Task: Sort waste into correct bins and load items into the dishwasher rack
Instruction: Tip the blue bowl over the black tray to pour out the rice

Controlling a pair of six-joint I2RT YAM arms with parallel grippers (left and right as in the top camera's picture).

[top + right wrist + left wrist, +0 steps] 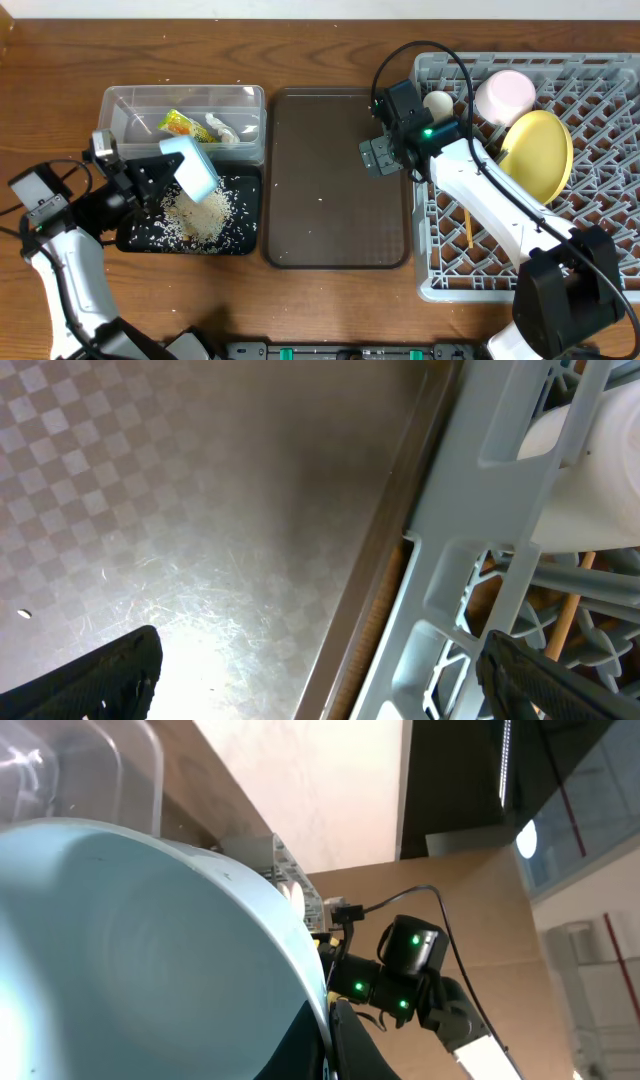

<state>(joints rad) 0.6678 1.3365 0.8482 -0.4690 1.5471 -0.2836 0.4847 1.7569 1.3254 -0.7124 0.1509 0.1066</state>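
The grey rack [600,250] fills the right side. My right gripper [380,155] hangs spread wide over its left rim, beside the brown tray [335,180]. On the left sits the black tray [245,235] (rice [195,215] strewn across it), with the clear tub [135,105] beyond. The yellow plate [540,155] leans in the rack. My left gripper [165,175] clamps the tilted blue bowl [192,165] above the rice.

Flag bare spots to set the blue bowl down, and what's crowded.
Freest: the brown serving tray, between black tray and dishwasher rack, bare but for stray grains. Also the rack's right-hand grid beyond the yellow plate. Crowded: the rack's far-left corner, with pink cup, white cup and open right gripper; the black tray is strewn with rice.
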